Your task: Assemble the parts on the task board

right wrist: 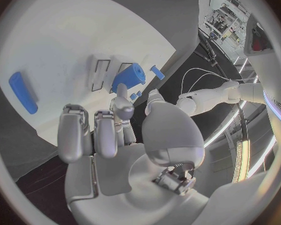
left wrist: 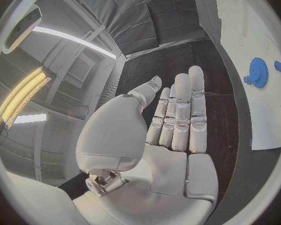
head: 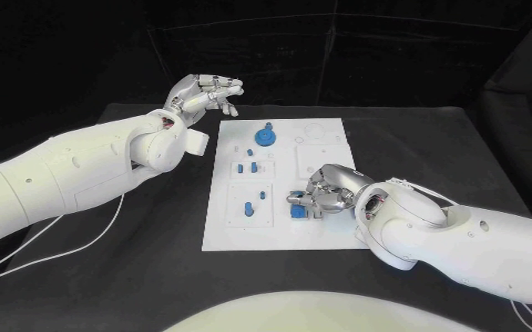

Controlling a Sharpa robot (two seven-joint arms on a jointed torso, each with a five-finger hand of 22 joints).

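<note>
Matt white task board point(head: 328, 234), seemingly plastic

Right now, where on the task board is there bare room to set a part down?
The task board is bare along its near edge and at its far right corner beyond the blue gear. It is crowded around the right hand, over a blue part, and down the column of small blue pieces.

White rectangular task board point(head: 329, 236) lying flat mid-table, long side running away from the robot. Blue gear-shaped part point(head: 265, 134) standing near the far edge. Small blue parts point(head: 253, 167) set in the left-hand recesses, another point(head: 248, 209) nearer. Blue block point(head: 299, 212) by the near right area.
</note>
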